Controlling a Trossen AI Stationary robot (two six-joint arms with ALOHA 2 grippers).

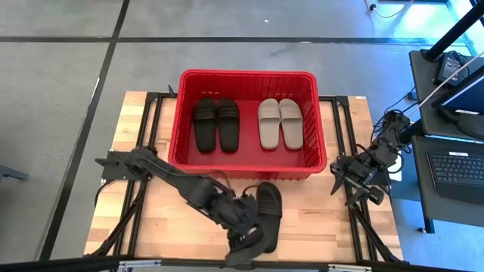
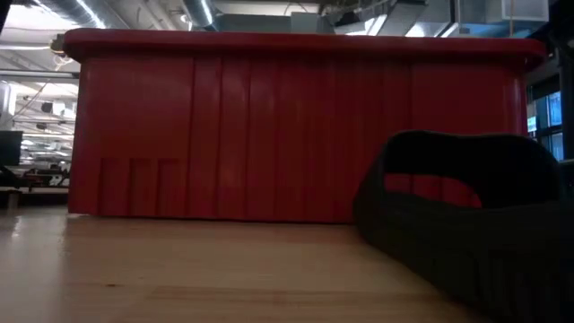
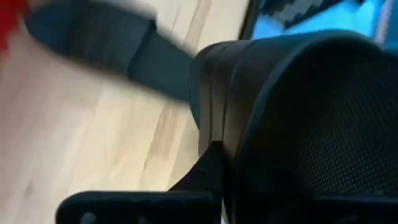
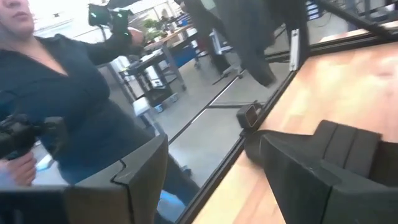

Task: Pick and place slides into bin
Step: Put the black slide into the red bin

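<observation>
Red plastic bin [image 1: 246, 78] at the far middle of a pale wooden table [image 1: 318, 215], holding two pairs of slides side by side: a black pair [image 1: 216, 123] toward the left arm's side, a beige pair [image 1: 280, 122] toward the right arm's. Just in front of the bin's near wall, on the wood, one more black slide [image 1: 268, 208]. Left gripper [image 1: 248, 240] raised over the near edge of the table, fingers pinched tight on another slide's near end, its textured sole filling the left wrist view. Right gripper [image 1: 355, 183] parked beside the bin's right near corner, fingers spread wide, holding nothing. Beyond the table, in the right wrist view, a person in a dark top [image 4: 74, 106].
</observation>
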